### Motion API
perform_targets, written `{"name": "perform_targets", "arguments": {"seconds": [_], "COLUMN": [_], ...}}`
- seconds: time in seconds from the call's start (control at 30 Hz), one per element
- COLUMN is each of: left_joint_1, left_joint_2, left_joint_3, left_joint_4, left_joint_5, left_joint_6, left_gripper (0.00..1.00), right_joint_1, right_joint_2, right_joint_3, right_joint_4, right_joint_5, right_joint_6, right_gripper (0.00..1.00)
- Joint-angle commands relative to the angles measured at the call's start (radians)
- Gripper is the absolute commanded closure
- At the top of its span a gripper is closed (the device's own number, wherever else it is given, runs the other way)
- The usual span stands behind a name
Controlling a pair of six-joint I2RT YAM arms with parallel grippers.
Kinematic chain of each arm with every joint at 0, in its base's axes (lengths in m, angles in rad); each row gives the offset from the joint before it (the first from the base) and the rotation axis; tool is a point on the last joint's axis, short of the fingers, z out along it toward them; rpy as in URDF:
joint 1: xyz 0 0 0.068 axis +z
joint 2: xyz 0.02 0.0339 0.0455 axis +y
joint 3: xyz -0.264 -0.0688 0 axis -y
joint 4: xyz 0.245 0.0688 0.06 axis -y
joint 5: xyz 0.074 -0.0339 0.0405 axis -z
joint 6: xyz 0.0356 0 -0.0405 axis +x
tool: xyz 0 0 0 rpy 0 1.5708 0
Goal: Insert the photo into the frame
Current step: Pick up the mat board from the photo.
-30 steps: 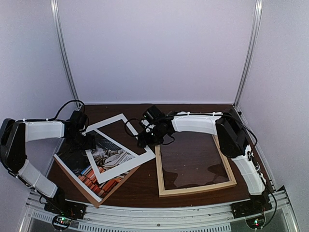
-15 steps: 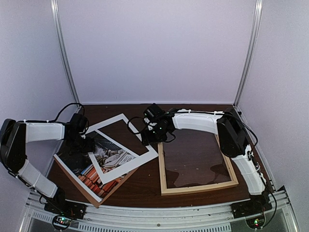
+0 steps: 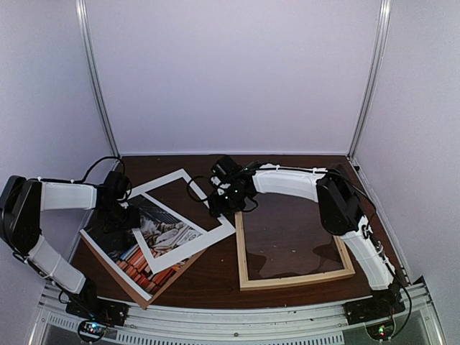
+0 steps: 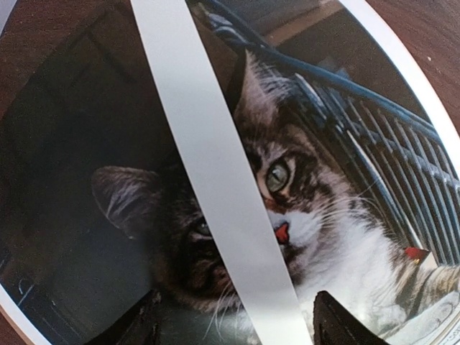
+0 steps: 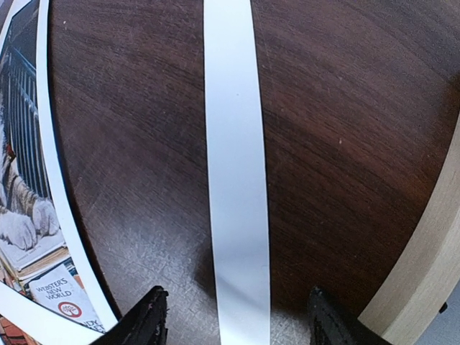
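Overhead and wrist views of the tabletop. The photo (image 3: 122, 244) — a tabby cat on stacked books — lies face up at the left, on a brown backing board (image 3: 162, 291) and outside the frame (image 3: 291, 281), which lies flat on the dark wooden table (image 3: 215, 277) at the right. A white mat (image 3: 219, 231) lies askew across the print's right part, one corner near the frame's far left corner. The left gripper (image 4: 237, 327) is over the cat's face, jaws spread to either side of a mat strip. The right gripper (image 5: 237, 323) — likewise spread — straddles another strip over bare wood, just beside a frame rail. Contact with the mat cannot be told.
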State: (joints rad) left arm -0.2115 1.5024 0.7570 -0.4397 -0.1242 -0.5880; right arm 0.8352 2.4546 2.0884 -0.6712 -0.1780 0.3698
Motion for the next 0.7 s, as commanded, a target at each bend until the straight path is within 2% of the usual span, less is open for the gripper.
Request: {"name": "perform_targets", "arguments": {"seconds": [0.0, 0.4, 0.67], "left_joint_1": [0.014, 0.014, 0.013], "left_joint_2": [0.016, 0.036, 0.018], "left_joint_3": [-0.021, -0.117, -0.158], "left_joint_4": [0.059, 0.197, 0.285], "left_joint_5": [0.058, 0.164, 0.202], "left_joint_6": [-0.022, -0.115, -0.138], "left_gripper": [0.3, 0.46, 0.51], "right_joint_1": [0.002, 0.013, 0.013], "right_joint_2": [0.038, 0.011, -0.039], "right_joint_3": [0.008, -0.075, -0.165], "right_joint_4": [-0.038, 0.032, 0.116], "right_joint_5": [-0.018, -0.115, -0.185], "right_joint_6": [0.003, 0.05, 0.096], "right_gripper": [0.35, 0.44, 0.5]}}
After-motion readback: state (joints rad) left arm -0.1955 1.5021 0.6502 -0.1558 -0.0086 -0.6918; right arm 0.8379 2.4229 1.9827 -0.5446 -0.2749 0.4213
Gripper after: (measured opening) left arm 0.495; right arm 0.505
